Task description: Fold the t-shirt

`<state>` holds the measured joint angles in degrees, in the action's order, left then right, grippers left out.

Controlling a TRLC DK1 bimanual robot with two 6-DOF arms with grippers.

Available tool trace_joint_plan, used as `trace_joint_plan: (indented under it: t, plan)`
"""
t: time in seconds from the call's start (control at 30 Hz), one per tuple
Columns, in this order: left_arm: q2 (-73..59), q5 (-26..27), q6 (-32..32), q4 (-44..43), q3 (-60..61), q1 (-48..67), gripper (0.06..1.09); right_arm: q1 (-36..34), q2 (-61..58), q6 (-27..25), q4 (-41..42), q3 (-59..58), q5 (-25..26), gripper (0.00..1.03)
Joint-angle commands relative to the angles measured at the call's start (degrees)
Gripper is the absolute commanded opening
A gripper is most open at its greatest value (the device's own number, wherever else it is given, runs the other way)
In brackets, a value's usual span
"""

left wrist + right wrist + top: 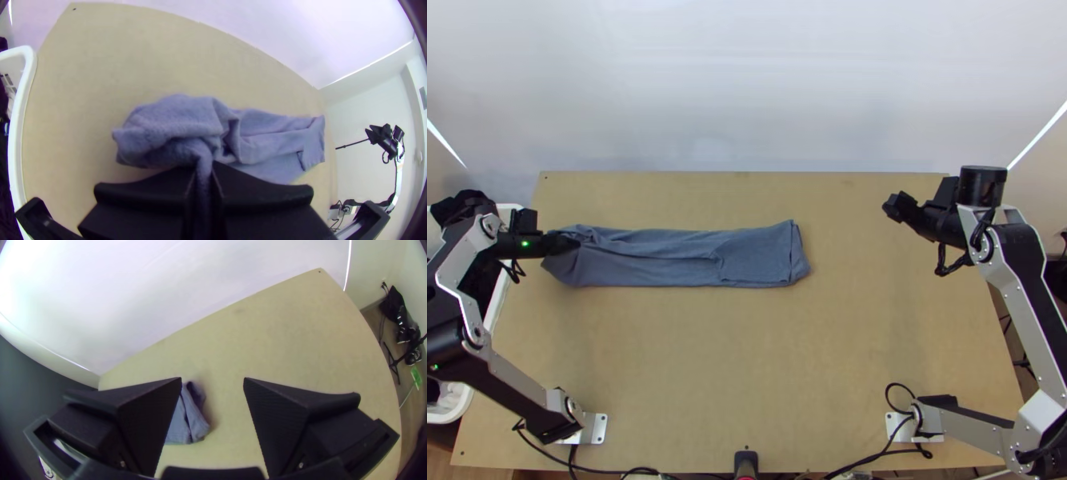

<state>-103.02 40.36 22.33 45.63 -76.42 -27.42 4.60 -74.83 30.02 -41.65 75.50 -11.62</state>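
Note:
The blue-grey t-shirt lies as a long folded strip across the left and middle of the table, with a squarish flap at its right end. At its left end, my left gripper is on the cloth. In the left wrist view, my left gripper is shut on a pinched ridge of the t-shirt, which bunches up around the fingers. My right gripper is held well to the right of the cloth. Its fingers stand wide apart in the right wrist view, where the gripper has the t-shirt's end beyond it.
A white bin with dark items stands at the table's left edge, beneath the left arm. Cables run along the near edge of the table. Bare tabletop lies between the t-shirt and the right gripper.

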Motion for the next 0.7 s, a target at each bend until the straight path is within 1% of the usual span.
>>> trace_joint_plan:
  t: [0.0,0.13,0.27,0.4,0.67]
  plan:
    - [8.01,0.16,-5.98,4.56,-1.1,8.52,0.09,1.11,0.38,1.27,0.08,-0.62,-0.16,0.65]
    - [11.26,0.07,-14.68,3.68,-2.59,21.18,0.09,1.11,1.17,1.53,0.08,-1.24,-0.16,0.65]
    - [10.47,-0.1,-22.06,1.13,-6.55,31.55,0.09,0.85,2.05,1.53,0.16,-1.59,-0.16,0.65]
    - [7.13,-1.16,-26.19,0.25,-11.73,38.49,0.09,0.23,2.76,1.53,0.08,-1.68,-0.25,0.65]
    - [-0.95,-3.88,-30.68,-1.94,-19.2,46.32,0.09,-0.12,3.81,3.03,0.08,-1.85,-0.25,0.65]
